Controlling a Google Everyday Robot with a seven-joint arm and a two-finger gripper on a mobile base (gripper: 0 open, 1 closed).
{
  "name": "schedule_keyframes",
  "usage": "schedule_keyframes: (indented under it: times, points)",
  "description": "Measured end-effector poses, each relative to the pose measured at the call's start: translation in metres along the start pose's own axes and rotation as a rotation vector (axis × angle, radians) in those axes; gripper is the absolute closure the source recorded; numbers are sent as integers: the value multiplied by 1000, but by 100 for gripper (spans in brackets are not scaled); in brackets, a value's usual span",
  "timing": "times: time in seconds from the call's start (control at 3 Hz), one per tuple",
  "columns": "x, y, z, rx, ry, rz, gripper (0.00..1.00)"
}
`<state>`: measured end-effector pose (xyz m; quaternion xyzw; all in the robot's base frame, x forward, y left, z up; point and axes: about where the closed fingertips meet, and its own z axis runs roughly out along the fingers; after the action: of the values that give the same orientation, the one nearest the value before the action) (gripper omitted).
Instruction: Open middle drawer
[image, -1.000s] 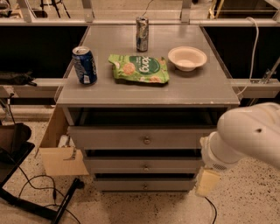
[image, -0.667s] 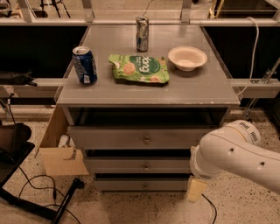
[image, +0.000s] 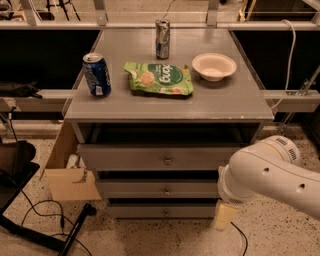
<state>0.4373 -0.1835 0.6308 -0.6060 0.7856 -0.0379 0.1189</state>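
gripper (image: 225, 216) low, under arm elbow, spread or pressed: cannot tell | middle drawer (image: 135, 189) looks shut, up-left of gripper | risk: grabbing lowest drawer (image: 135, 210), nearer in height; slipping off small knob (image: 166, 191)

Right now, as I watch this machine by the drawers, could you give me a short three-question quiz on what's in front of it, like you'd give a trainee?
1. True or false: the gripper is touching the knob of the middle drawer.
2. What lies on the cabinet top between the blue can and the white bowl? A) a sponge B) a green snack bag C) an apple
3. How many drawer fronts does the cabinet show?
Key: 1 false: the gripper hangs low, to the right of the drawers, away from the knob. 2 B. 3 three.
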Motion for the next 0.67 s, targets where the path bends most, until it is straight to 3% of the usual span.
schedule_keyframes:
  times: [0.33, 0.67]
  points:
    - [-3, 0, 29, 5, 21, -27, 0]
    - [-14, 5, 92, -3, 53, -70, 0]
